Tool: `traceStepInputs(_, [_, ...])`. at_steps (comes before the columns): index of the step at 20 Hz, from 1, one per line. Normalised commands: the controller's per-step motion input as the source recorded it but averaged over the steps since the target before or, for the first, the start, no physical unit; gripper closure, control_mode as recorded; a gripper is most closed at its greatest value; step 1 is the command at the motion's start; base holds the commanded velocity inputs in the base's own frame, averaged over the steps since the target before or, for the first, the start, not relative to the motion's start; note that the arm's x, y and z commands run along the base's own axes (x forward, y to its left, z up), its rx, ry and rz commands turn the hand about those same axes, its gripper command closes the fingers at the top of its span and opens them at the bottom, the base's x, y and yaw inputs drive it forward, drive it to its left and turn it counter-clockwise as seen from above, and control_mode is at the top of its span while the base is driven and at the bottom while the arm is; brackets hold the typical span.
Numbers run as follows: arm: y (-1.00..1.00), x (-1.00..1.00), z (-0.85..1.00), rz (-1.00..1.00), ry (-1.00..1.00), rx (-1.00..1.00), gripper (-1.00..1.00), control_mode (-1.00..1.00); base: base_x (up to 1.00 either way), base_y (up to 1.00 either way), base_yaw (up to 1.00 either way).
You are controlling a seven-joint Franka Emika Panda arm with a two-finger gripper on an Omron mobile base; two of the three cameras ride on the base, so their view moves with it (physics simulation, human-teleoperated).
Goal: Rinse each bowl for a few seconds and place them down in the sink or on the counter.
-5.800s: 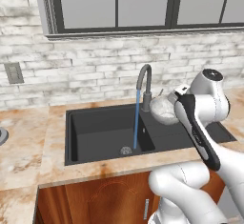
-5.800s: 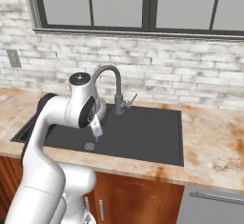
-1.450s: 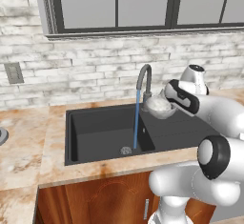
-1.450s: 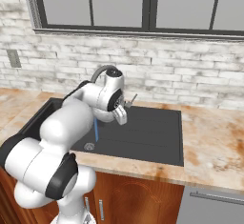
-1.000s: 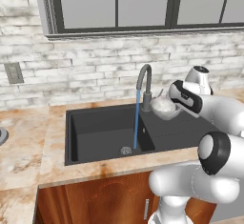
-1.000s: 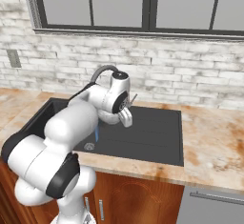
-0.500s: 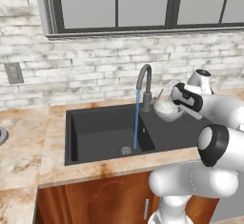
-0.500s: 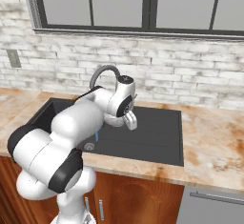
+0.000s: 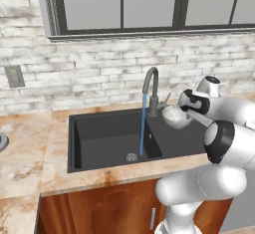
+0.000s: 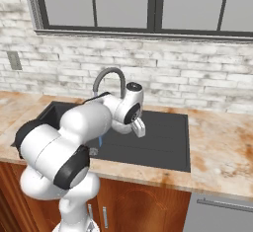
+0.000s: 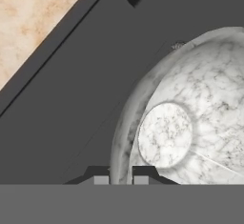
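Note:
My gripper (image 11: pixel 120 179) is shut on the rim of a pale marbled bowl (image 11: pixel 190 123); the rim runs between the two fingertips (image 11: pixel 101 178). In the left base view the bowl (image 9: pixel 176 117) sits upright, low over the flat side section of the black sink (image 9: pixel 99 133), right of the grey gooseneck tap (image 9: pixel 151 86). I cannot tell whether it touches the sink floor. A thin stream of water (image 9: pixel 143 126) falls from the tap into the deep basin, left of the bowl. In the right base view the gripper (image 10: pixel 139 126) points down over the sink (image 10: pixel 163 142).
The marbled beige and orange counter (image 9: pixel 30 153) surrounds the sink, over brown cabinets (image 9: pixel 99 208). A grey round thing (image 9: pixel 2 141) is cut off at the left edge of the counter. A brick wall and a window stand behind the tap.
The hand has carried the bowl a little to the right and lower, away from the water stream and over the flat side section. The gripper has stayed shut on the bowl.

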Motion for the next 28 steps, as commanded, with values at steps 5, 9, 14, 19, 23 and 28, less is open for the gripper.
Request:
traceStepInputs(5, [-0.04,0.07,-0.16,0.00,0.00,0.00,1.00,-1.00,0.00,0.00,0.00])
traceStepInputs(9, [0.00,0.06,-0.16,0.00,0.00,0.00,1.00,-1.00,0.00,0.00,0.00])
traceStepInputs(14, [0.00,0.07,-0.16,0.00,0.00,0.00,1.00,-1.00,0.00,0.00,0.00])
traceStepInputs(19, [-0.04,0.06,-0.15,0.00,0.00,0.00,1.00,-1.00,0.00,0.00,0.00])
traceStepInputs(23, [-0.05,0.05,-0.16,0.00,0.00,0.00,1.00,-1.00,0.00,0.00,0.00])
traceStepInputs(28, [-0.04,0.05,-0.17,0.00,0.00,0.00,1.00,-1.00,0.00,0.00,0.00])
